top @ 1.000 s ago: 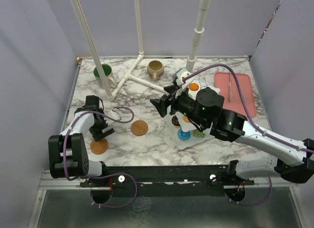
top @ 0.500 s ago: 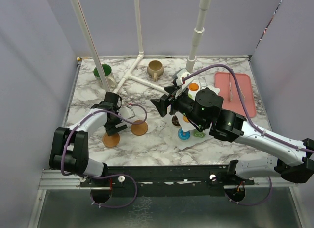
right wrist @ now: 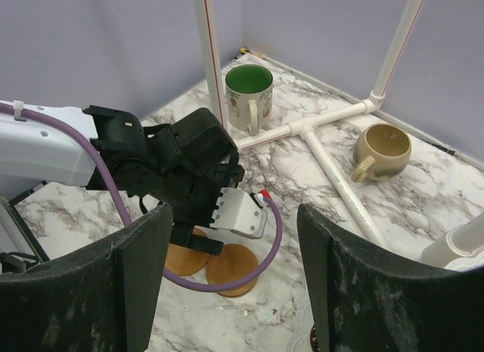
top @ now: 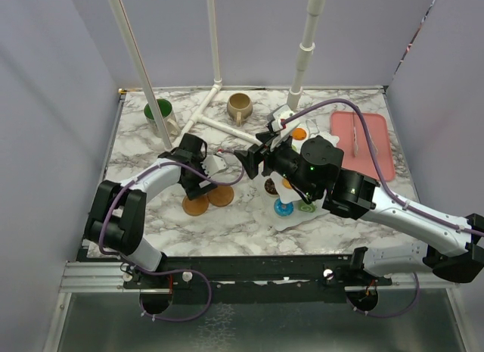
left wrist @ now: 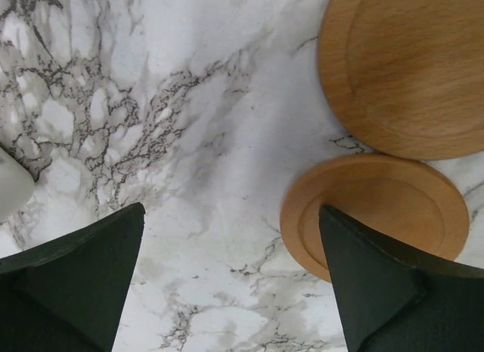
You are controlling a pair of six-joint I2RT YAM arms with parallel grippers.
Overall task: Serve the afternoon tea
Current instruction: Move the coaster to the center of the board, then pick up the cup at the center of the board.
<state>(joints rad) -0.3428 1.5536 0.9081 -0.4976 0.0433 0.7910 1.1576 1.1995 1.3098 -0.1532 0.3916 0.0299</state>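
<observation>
My left gripper (left wrist: 231,216): spread wide, empty, low over worktop (left wrist: 151,102), at wooden coaster (left wrist: 378,216) edge. My right gripper (right wrist: 234,213): spread, empty.

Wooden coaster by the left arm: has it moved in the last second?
Yes. The wooden coaster has slid right and away from the arm bases, ending up against the second coaster, which was nudged slightly right.

two mugs: green-lined mug (top: 158,110), tan mug (top: 240,104); two wooden coasters (top: 195,207) (top: 221,196); one white stand (top: 281,113); one pink tray (top: 344,136).

coasters (top: 221,195) touching, mugs (top: 240,104) behind, stand (top: 293,218) right
</observation>
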